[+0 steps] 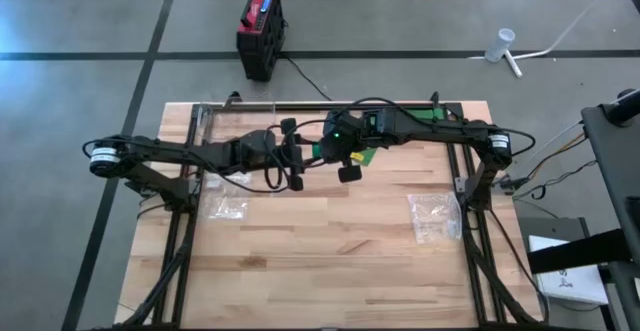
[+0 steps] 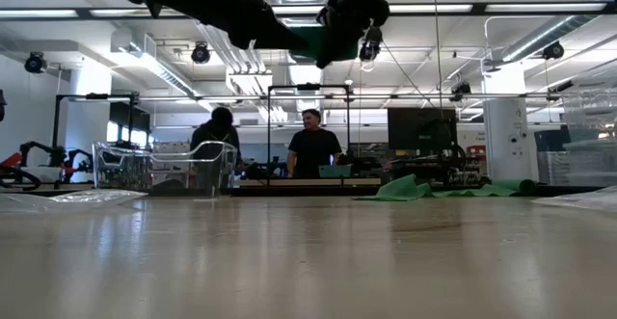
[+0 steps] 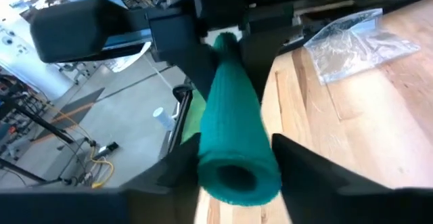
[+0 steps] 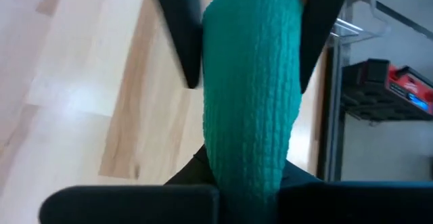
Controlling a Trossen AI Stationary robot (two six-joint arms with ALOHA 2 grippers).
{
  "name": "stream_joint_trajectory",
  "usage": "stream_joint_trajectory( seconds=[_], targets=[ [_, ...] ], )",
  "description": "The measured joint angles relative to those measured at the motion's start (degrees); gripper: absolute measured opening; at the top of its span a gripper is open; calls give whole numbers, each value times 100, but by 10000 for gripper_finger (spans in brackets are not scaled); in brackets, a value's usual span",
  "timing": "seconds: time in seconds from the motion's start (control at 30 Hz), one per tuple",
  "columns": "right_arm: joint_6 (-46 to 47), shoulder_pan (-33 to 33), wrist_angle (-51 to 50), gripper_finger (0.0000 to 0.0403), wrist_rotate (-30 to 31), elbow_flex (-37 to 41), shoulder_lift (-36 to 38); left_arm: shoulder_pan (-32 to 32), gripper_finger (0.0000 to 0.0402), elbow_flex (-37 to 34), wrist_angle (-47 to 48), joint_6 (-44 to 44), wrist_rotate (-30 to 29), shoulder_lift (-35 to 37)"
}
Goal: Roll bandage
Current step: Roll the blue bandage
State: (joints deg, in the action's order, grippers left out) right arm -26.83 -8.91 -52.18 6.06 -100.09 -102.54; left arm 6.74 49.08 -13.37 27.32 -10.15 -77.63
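Wooden table (image 1: pixel 330 241) planks lie below us with two clear plastic bags (image 1: pixel 435 216) resting apart on them, while both arms meet in the air over the far middle of the table. We have the green bandage roll (image 3: pixel 233 126) held up between the grippers: our right gripper (image 4: pixel 247 200) is clenched on one end of it, and our left gripper (image 3: pixel 237 160) has its fingers straddling the other end, though we cannot tell whether they press it or stand just clear. We judge the rolling is under way, and next our left fingers should seat firmly on the roll before another turn.

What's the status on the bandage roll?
Both grippers meet mid-air, far side of table. Green bandage roll held between them: right gripper shut on it, left fingers flanking. Nothing blocking.
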Motion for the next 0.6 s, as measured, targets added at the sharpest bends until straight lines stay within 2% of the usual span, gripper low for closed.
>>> stream_joint_trajectory(
  seconds=[0.17,0.23,0.43,0.6],
  targets=[
    [-24,9,32,49,-93,4,1,-8,43,0,253,-99,-250,16],
    [-28,9,57,71,-95,4,32,-4,16,0,366,-115,-292,54],
    [-313,102,83,148,-97,2,231,0,27,68,671,-228,-361,127],
    [-468,146,273,182,-108,2,265,7,10,316,1074,-259,-311,127]
  ],
)
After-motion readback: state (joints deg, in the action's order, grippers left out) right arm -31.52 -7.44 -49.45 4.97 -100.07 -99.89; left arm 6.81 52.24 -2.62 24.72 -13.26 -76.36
